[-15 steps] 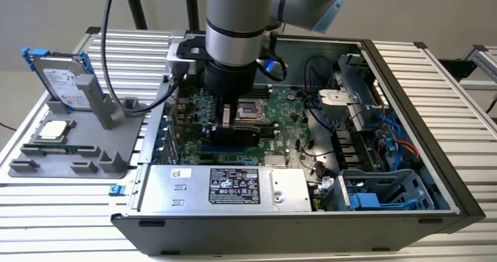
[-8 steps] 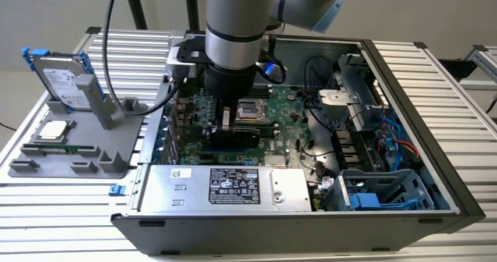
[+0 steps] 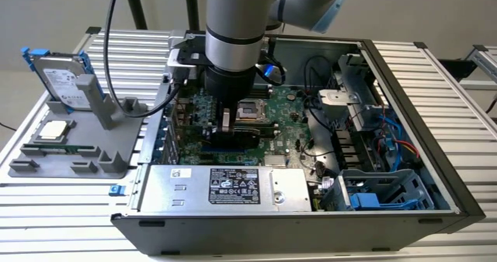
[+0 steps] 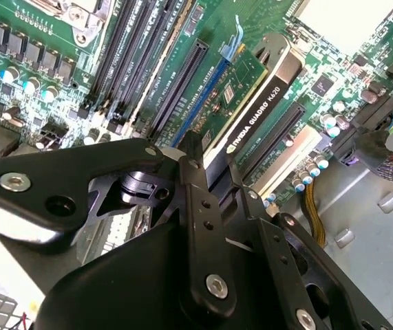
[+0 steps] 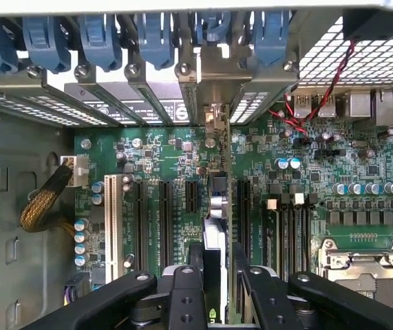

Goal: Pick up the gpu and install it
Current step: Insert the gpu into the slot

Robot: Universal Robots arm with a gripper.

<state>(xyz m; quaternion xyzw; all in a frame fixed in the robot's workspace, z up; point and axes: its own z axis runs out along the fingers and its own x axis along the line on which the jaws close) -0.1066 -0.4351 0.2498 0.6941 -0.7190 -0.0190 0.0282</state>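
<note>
So your end effector [image 5: 213, 275] is clamped on the gpu [image 4: 255, 103] | card stands on edge over a motherboard [image 5: 162, 155] slot, inside the open case [image 3: 435, 174] | drive [image 3: 64, 81] parked on the worktop [image 3: 46, 215]

One gpu [image 4: 251, 103], one hard drive [image 3: 60, 81], one processor chip [image 3: 52, 130]

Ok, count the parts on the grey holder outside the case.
2: hard drive upright at the back, silver processor chip flat in front. A green strip beside it may be a third.
</note>
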